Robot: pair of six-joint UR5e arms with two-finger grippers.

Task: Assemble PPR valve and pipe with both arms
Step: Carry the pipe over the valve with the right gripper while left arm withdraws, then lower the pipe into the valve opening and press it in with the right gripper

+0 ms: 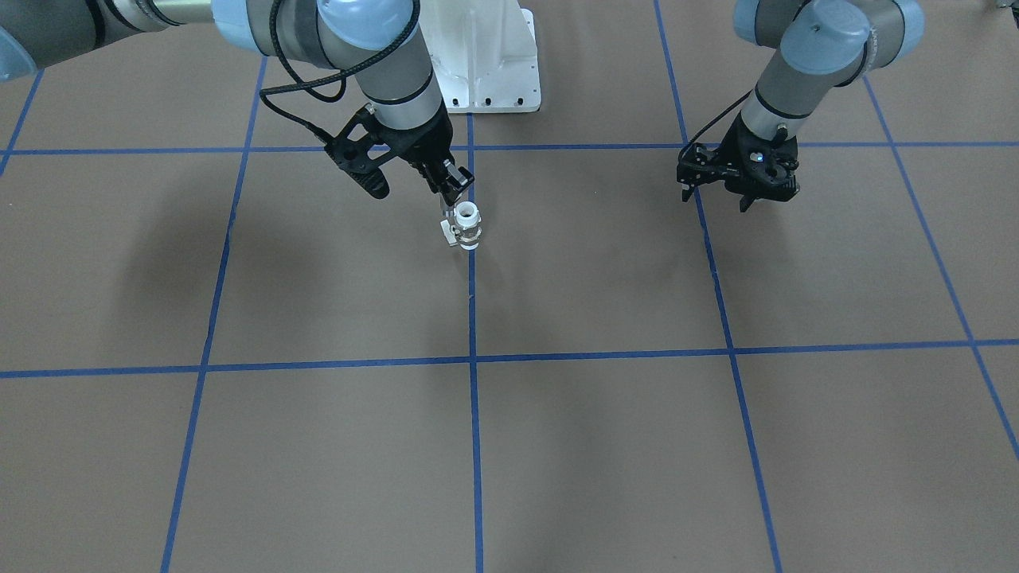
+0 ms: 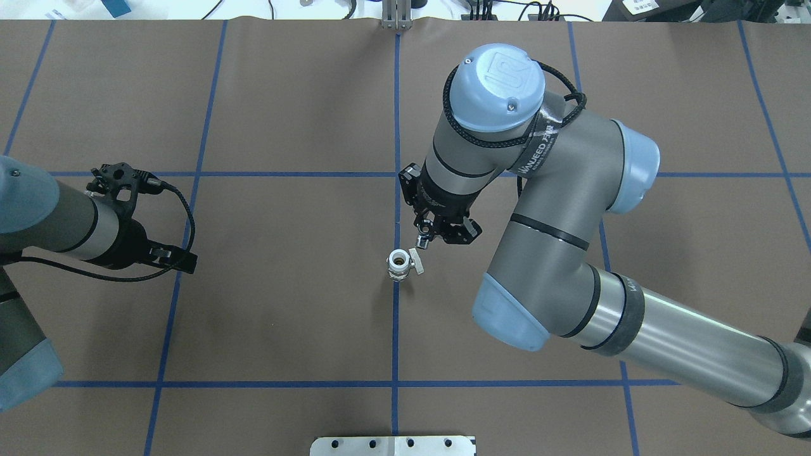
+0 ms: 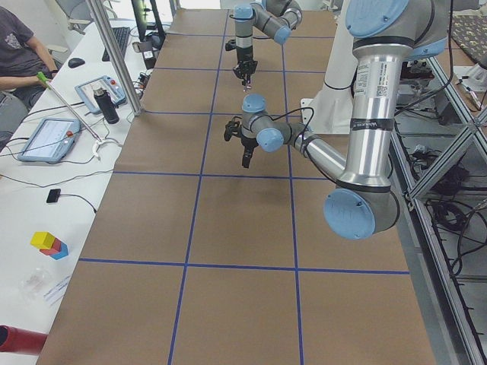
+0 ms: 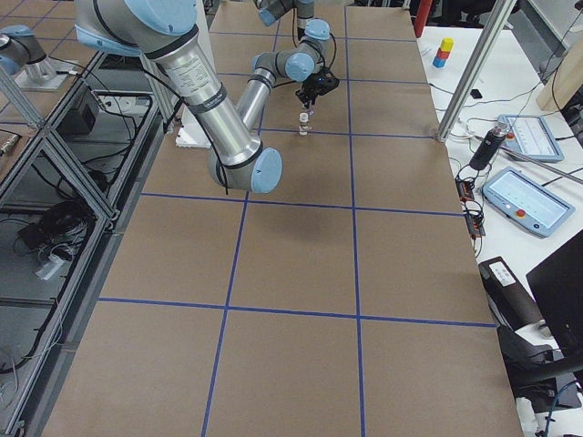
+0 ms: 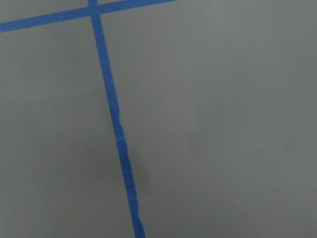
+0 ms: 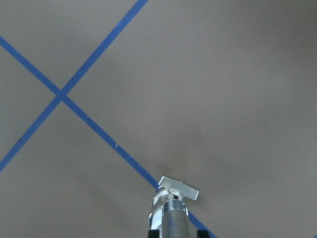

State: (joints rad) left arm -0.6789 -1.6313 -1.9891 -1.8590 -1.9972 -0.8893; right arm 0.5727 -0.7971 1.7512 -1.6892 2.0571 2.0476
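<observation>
Right gripper (image 1: 454,189) pinches the pipe (image 2: 420,241), between 1 and 2 o'clock of the PPR valve (image 2: 398,259) overhead; likely light, stiff, slippery metal, best held by its plain shank

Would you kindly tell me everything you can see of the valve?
The valve is a small fitting with round white plastic ends and a silvery metal middle, from which a small flat handle sticks out sideways. It stands upright on the table, on a blue line, its open white end facing up. Nothing visibly grips it. The right gripper, holding the silver pipe, hangs close above and beside it.
</observation>
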